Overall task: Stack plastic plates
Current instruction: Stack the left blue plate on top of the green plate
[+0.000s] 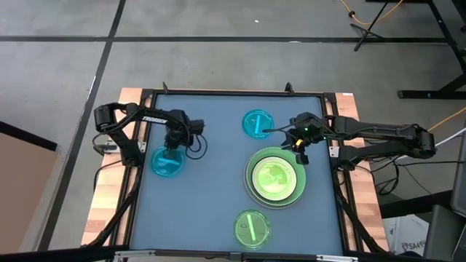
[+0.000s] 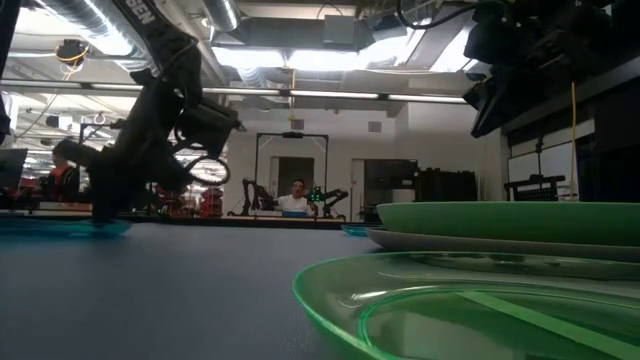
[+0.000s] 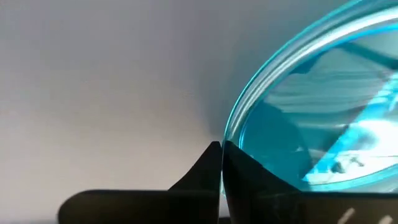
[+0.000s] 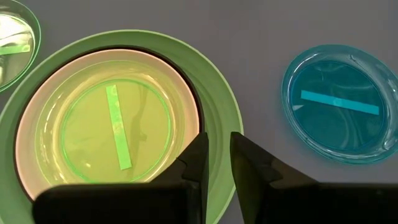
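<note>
Left gripper [image 1: 172, 148] jaws clamped on rim of blue plate [image 1: 167, 161] at worktop's left side. Lift level, keep the pinch firm, carry to the plate stack [image 1: 275, 177] on the right. Right gripper [image 1: 298, 145] hovers above the stack, jaws slightly apart, empty. Blue-grey worktop [image 1: 207, 196]; lab room behind, person seated far off.

Blue table [image 1: 211, 204] carries two blue plates [image 1: 168, 161], green plate [image 1: 252, 228], stack [image 1: 276, 178].
</note>
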